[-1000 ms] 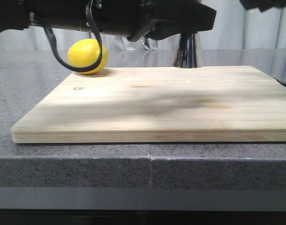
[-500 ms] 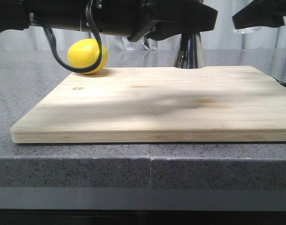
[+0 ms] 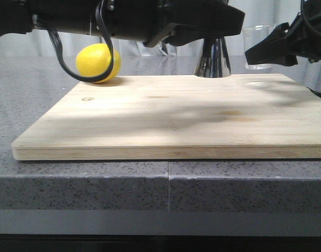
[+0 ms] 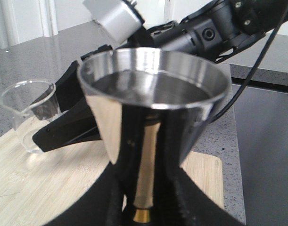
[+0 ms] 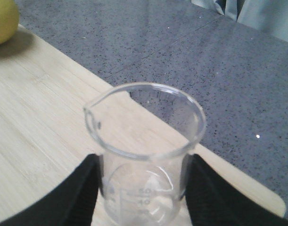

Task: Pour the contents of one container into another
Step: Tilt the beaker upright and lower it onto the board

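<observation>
The clear glass beaker [image 5: 146, 155] is gripped by the right tool [image 5: 143, 188], whose two dark fingers [image 5: 207, 193] are pressed against opposite sides of its wall. It is held upright, with the pour lip turned toward the lemon-side end of the wooden cutting board [image 3: 176, 118]. White measuring marks are seen low on the glass. In the front view the beaker [image 3: 257, 47] is held above the far right corner of the board, clear of its surface, and just to the right of the steel jigger [image 3: 213, 58]. No liquid can be made out inside it.

The jigger [image 4: 151, 122] is clasped by the left tool [image 4: 144, 197], the fingers closed on either side of its middle near the narrow gold-coloured band [image 4: 143, 215]. It is held upright with the wide upper cup open; whether anything lies in the cup cannot be told. In the front view its lower cone is seen at the far edge of the board, near the middle; contact with the board cannot be judged.

A yellow lemon [image 3: 97, 63] is seen on the board's far left corner, and the board is carried by the grey speckled tabletop [image 3: 97, 189].
</observation>
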